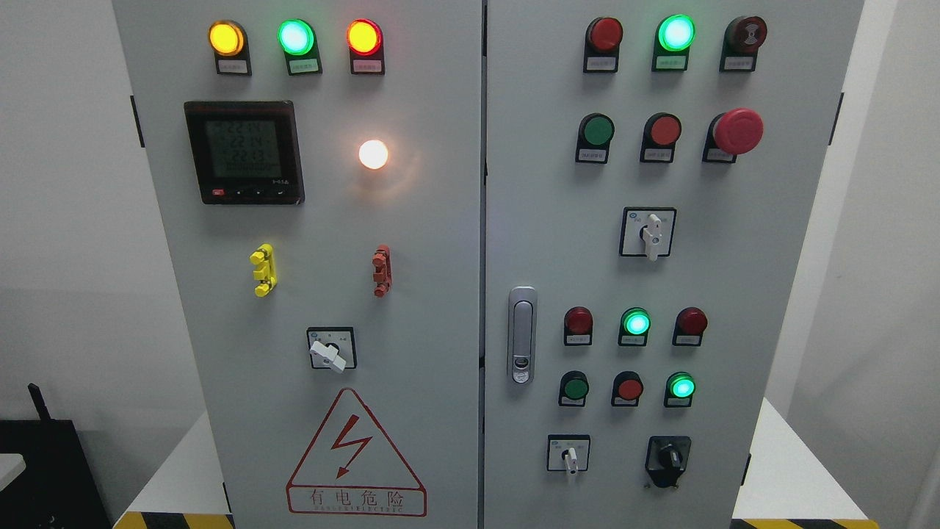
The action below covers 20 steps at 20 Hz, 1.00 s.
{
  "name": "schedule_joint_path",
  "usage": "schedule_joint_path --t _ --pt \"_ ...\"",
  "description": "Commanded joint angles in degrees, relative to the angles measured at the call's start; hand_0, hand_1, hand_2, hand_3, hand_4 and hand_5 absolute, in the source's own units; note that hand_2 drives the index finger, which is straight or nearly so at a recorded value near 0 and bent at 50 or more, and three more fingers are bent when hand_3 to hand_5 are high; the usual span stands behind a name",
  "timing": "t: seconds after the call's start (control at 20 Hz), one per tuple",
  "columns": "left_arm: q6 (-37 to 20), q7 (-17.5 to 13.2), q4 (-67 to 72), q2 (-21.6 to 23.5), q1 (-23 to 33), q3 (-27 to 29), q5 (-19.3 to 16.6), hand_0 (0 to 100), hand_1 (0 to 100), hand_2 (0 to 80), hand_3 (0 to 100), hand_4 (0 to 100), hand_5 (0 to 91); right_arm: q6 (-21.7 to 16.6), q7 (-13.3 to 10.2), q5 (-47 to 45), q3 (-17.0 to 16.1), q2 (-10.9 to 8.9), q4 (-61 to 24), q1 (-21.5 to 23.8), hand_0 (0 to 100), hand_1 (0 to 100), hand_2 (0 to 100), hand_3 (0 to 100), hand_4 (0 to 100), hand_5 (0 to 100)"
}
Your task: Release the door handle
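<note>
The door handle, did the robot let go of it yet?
It looks done. The silver handle on the right door sits flat in its frame with nothing touching it, and both doors look shut, meeting at the middle seam. Nothing is in hand: no robot hand or arm shows anywhere in the head view. From what shows, nothing seems left to do.

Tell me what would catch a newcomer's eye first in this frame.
Probably the lit lamps: the amber, green and red row at the left door's top, and the glowing white lamp below it. Next, the red mushroom button upper right and the red triangular warning sign bottom left. The silver door handle stands untouched; no hand shows.
</note>
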Motion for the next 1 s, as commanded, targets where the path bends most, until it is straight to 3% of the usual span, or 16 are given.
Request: schedule_joint_path --t 0.0,0.95 --pt "0.0 0.0 0.5 0.0 -0.2 0.1 0.0 12 39 0.0 0 0 0.0 -0.1 0.0 0.0 -0.1 -0.12 0.3 0.0 37 0 0 0 0 0" --pt "0.0 0.0 0.5 0.0 -0.2 0.1 0.0 12 39 0.0 0 0 0.0 -0.3 0.1 0.5 -0.7 0.06 0.5 -0.2 37 0 0 0 0 0"
